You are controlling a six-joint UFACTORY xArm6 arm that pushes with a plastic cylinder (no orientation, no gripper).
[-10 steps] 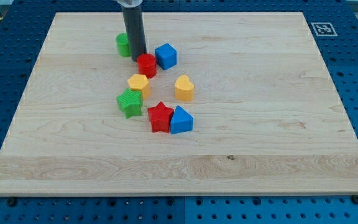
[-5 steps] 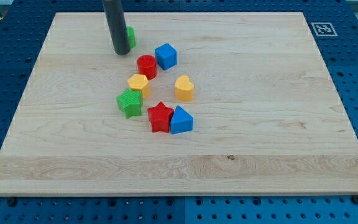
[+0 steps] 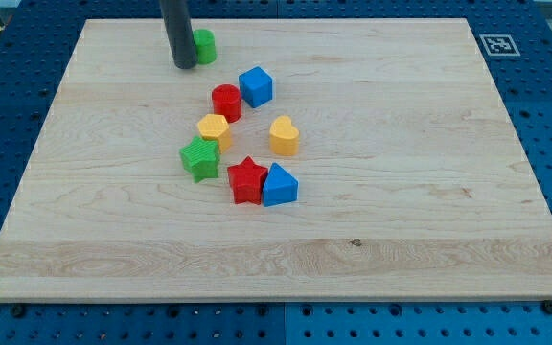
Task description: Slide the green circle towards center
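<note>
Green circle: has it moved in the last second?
Yes. The green circle has shifted toward the view's top, away from the red circle, which stayed put. My tip sits at its left.

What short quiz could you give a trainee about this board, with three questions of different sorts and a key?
1. True or false: my tip is at the view's left of the green circle.
2. Which block touches the red star? A) blue cube B) blue triangle C) yellow heart
3. Fill in: the red cylinder stands beside the blue ____.

Key: 1 true; 2 B; 3 cube.
</note>
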